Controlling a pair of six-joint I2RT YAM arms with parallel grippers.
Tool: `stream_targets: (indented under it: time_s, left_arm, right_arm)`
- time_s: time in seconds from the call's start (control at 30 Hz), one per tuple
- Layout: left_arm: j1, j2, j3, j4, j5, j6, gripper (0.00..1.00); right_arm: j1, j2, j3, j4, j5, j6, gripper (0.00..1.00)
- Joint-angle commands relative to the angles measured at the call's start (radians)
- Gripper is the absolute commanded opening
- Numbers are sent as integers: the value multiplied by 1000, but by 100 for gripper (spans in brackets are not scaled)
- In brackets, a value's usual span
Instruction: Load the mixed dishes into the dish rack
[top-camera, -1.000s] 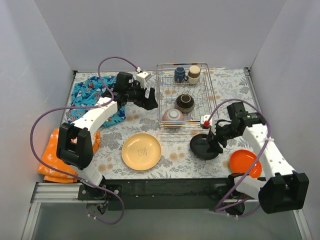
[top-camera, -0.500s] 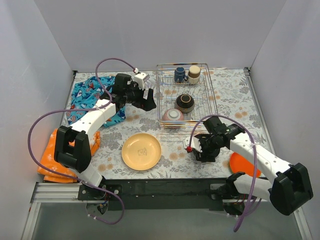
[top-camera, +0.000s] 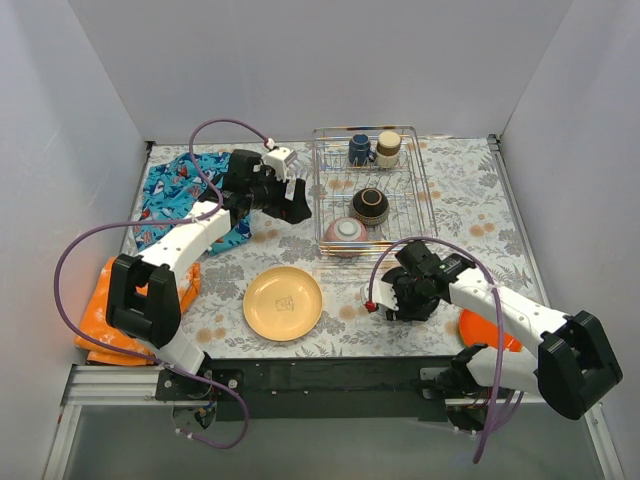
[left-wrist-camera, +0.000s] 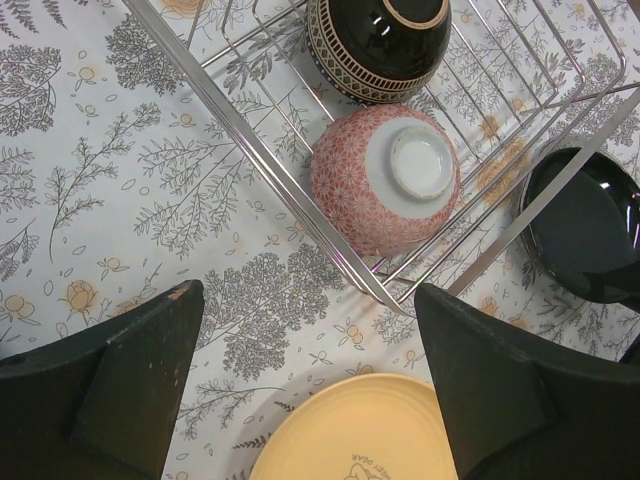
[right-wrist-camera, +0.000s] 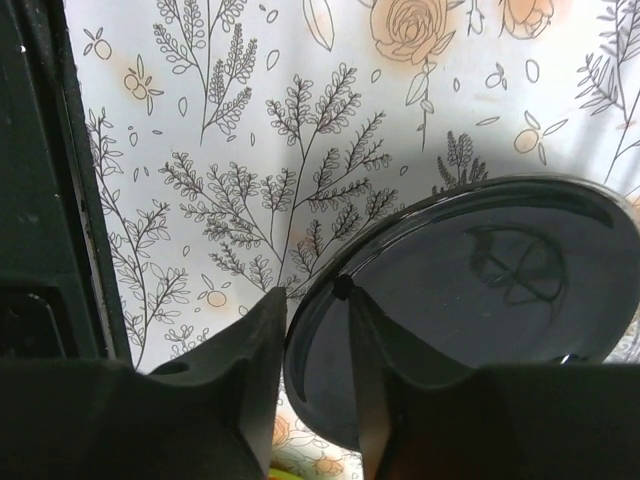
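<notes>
Black glaze is the hazard at this point: the black plate (right-wrist-camera: 470, 290) lies flat on the worktop (top-camera: 460, 190) near its front edge, just in front of the dish rack (left-wrist-camera: 268, 160) and towards the rack's right front corner. The right gripper (right-wrist-camera: 312, 295) straddles the plate's rim, one finger outside it and one over the glossy face, with the jaws drawn narrow about the edge. Whether they bite firmly yet cannot be told from the wrist view. So thin a purchase on a slick rim is likely to let the plate pivot or slide out as it rises. A drop would land it on the worktop or against the orange plate (top-camera: 490, 328) close by at the front right. If the outer finger presses on the floral covering instead of getting under the rim, it may only push the plate along.

The rack's front is crowded. The patterned bowl (top-camera: 345, 233) lies foot-up against the front wire, with the dark brown bowl (top-camera: 370, 205) behind it and the blue mug (top-camera: 359, 150) and beige cup (top-camera: 388, 147) at the back. A plate swung in low could strike the wire or the bowl. The left gripper (left-wrist-camera: 307, 300), spread wide and empty, hangs beside the rack's left side, so the two arms could crowd each other there.
</notes>
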Motion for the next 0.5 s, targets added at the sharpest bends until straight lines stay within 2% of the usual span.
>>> stream_targets:
  time_s: [0.0,0.1,0.13,0.33,0.47]
  left_arm:
    - [2,-70,-7,18,-7,-6,87]
    - [2,-69,-9,28,-4,-14,87]
    - [2,-67,-7,31,-2,-15,87]
    - [2,-87,-4,44,5,-15,87]
    - [2,-109,-15,61,4,-21,87]
  right_arm:
    - [19,-42,-5,-7,42,30,34]
    - [33,-65,3,-44,47,38,23]
    - [39,-76,6,-50,53,41,17]
    - [63,-111,63,-126,78,90,1]
    - [74,-132,87,-186,107,98,1]
